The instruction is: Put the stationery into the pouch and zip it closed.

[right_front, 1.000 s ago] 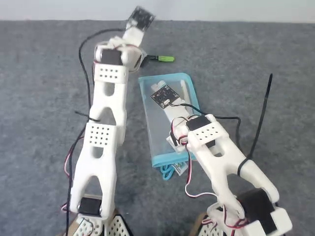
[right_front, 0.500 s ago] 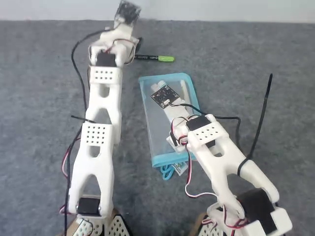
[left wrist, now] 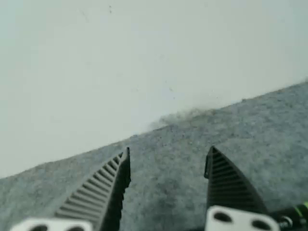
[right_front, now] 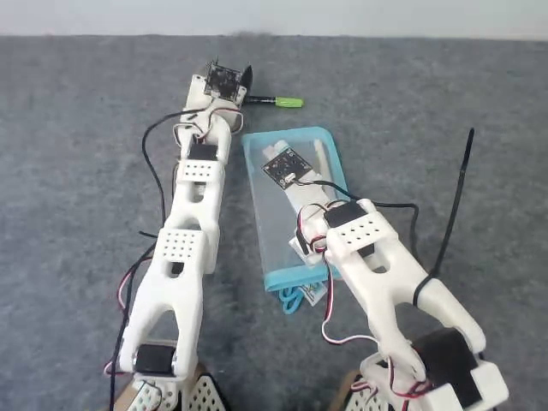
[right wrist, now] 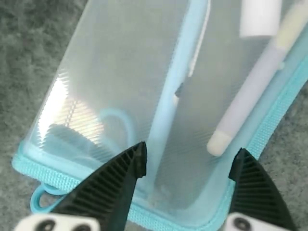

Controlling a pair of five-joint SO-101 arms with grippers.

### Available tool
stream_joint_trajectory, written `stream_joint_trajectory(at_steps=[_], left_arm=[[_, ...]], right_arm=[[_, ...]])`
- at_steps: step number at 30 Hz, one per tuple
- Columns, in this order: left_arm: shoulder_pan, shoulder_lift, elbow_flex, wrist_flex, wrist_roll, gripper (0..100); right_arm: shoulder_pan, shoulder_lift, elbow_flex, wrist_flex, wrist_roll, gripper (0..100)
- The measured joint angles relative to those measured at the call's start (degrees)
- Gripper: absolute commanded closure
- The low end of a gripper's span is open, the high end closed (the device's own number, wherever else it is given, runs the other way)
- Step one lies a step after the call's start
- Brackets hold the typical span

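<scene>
Looking down over the grey mat (right_front: 77, 188), we see the pale blue pouch (right_front: 272, 233) lying flat between the two arms, with a pale marker (right wrist: 257, 89) and a light blue pen (right wrist: 169, 113) showing through its translucent side, while a green pen (right_front: 279, 101) lies on the mat just beyond its far end. Our left gripper (left wrist: 168, 156) sits near the mat's far edge by the wall, just beside the green pen's dark end, its jaws spread apart with nothing between them. Our right gripper (right wrist: 188, 153) hangs over the pouch, jaws likewise wide and holding nothing.
</scene>
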Motion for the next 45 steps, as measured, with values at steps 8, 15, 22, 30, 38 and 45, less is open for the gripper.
stream_joint_trajectory(at_steps=[8, 15, 22, 30, 38, 45], left_arm=[[0.88, -0.53, -4.84, 22.95, 8.62, 75], [0.79, -4.75, -5.27, 38.59, 17.05, 75], [0.79, -11.16, -5.27, 56.79, 17.05, 75], [-1.14, -22.42, -5.27, 83.08, 17.05, 75], [-5.98, -29.80, -5.36, 89.85, 8.18, 75], [-9.93, -31.82, -5.10, 89.85, -2.02, 75]], right_arm=[[0.00, 0.00, 0.00, 0.00, 0.00, 70.3], [-0.09, -0.09, -0.18, 1.76, 0.00, 70.3], [-0.09, -0.09, -0.18, 1.76, 0.00, 70.3], [-0.09, -0.09, -0.18, 1.76, 0.00, 70.3], [-0.09, -0.09, -0.18, 2.02, 0.00, 70.3], [5.27, 0.00, -2.73, 5.71, -5.80, 70.3]])
